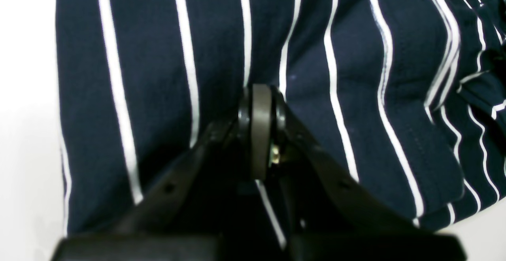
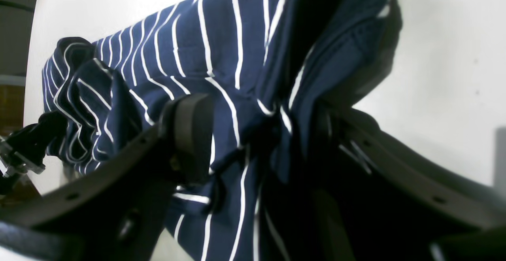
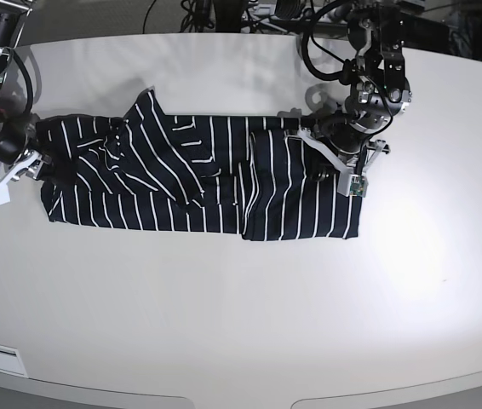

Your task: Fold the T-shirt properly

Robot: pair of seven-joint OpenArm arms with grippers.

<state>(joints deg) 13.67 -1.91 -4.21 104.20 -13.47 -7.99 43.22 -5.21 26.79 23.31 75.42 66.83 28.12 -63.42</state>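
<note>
Two arms work at opposite ends of the T-shirt [image 3: 198, 183], which lies as a long dark navy band with thin white stripes across the middle of the white table [image 3: 241, 324]. In the base view we see it partly folded lengthwise, with rumpled, overlapping layers near its centre.

Our right gripper [image 2: 253, 142] sits at the bunched end of the band. Its fingers are partly open around a thick gather of fabric, which rises between them in soft folds.

Our left gripper [image 1: 261, 106] rests on the flatter end. Its fingertips are pressed together; we cannot tell whether any cloth is pinched between them.

We judge the shirt to be light, limp and a little stretchy. It will sag and crease wherever it is unsupported, and a single layer may slip from a pinch.

Hems and corners look like the best places to hold, taking all the layers together. Both ends should move as one so that the fold stays square.
</note>
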